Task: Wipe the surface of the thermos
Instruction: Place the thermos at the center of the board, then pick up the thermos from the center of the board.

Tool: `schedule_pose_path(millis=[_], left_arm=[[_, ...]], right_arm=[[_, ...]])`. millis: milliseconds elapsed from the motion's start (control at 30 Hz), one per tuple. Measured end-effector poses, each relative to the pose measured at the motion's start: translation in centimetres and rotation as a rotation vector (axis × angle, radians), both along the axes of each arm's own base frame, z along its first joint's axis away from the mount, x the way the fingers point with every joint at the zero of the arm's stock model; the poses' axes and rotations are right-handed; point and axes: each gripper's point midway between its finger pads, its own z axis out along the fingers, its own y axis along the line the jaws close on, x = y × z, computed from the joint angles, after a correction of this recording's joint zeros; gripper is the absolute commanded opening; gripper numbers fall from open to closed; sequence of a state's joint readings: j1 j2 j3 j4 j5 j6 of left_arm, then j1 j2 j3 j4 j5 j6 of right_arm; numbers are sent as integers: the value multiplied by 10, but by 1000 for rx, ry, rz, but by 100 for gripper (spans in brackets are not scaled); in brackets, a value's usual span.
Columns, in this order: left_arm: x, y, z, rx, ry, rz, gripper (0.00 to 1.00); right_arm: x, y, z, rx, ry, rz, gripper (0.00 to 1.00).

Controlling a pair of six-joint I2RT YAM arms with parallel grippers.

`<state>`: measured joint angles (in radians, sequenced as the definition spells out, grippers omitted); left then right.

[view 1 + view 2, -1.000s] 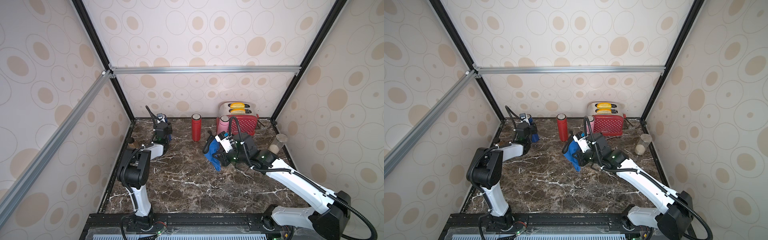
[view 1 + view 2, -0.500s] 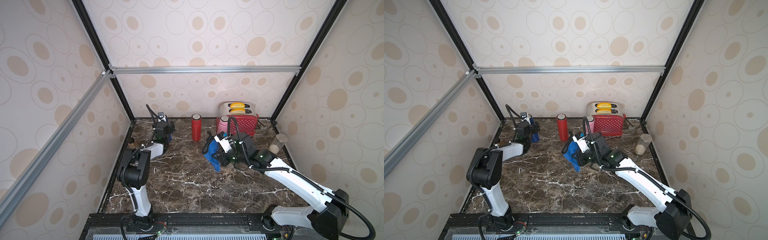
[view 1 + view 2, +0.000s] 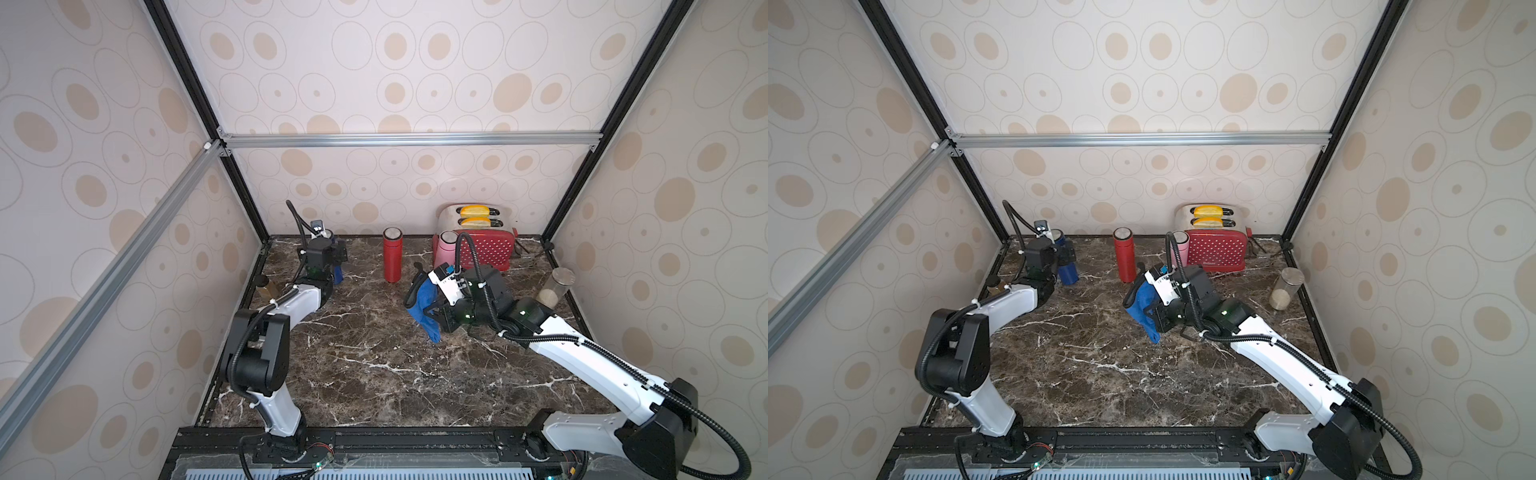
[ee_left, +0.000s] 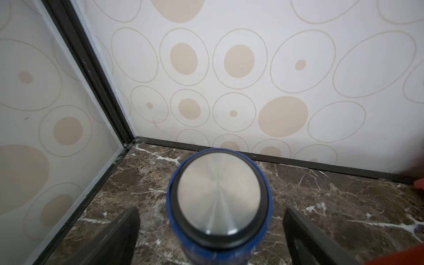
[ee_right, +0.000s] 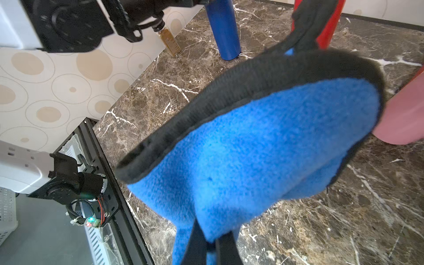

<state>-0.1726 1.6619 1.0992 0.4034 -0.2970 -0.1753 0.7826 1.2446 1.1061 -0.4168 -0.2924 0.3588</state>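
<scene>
1. Two jaws of the left gripper (image 4: 212,214) stand wide apart on either side of the blue thermos (image 3: 1068,272), holding nothing.
2. Shut tight, the right gripper (image 5: 210,247) holds the cloth (image 5: 263,149), well apart from the blue thermos.
3. It stands in the back left corner, long axis vertical, lid (image 4: 219,197) up.
4. Probably best: grip the body firmly, then stroke the cloth along its length.
</scene>
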Motion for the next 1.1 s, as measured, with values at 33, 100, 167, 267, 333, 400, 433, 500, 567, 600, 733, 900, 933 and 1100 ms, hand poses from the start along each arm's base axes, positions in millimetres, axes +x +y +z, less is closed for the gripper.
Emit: schedule_pose_path(millis=[33, 100, 167, 267, 333, 400, 433, 500, 567, 600, 733, 900, 933, 1100], left_arm=[[-5, 1, 13, -5, -8, 0, 99], [-11, 0, 39, -14, -25, -7, 99], [-12, -8, 68, -22, -35, -39, 99], [-8, -26, 111, -21, -37, -100, 99], [-2, -49, 141, -12, -38, -168, 99], [5, -81, 167, -3, -34, -255, 99], [10, -99, 177, 1, -28, -307, 99], [17, -128, 187, 6, -10, -386, 99], [25, -157, 178, 17, 47, -460, 99], [27, -169, 169, 22, 77, -490, 99], [36, -209, 105, 47, 252, -575, 99], [41, -225, 23, 69, 457, -599, 99], [41, -224, 11, 74, 490, -596, 99], [38, -223, -18, 80, 571, -590, 99]], right_arm=[[0, 0, 0, 2, -1, 1, 0], [0, 1, 2, 6, -4, 1, 0], [1, 1, 3, 10, -8, 2, 0], [0, 0, 5, 17, -15, 2, 0], [-1, 0, 8, 24, -22, 1, 0], [-2, -1, 9, 31, -27, 1, 0], [-2, -2, 9, 34, -29, 0, 0], [-3, -3, 9, 38, -32, -1, 0], [-4, -4, 8, 39, -34, -2, 0], [-5, -5, 8, 40, -34, -3, 0], [-8, -9, 10, 45, -41, -6, 0], [-11, -13, 16, 53, -56, -12, 0], [-11, -14, 17, 55, -59, -14, 0], [-12, -18, 20, 54, -67, -23, 0]])
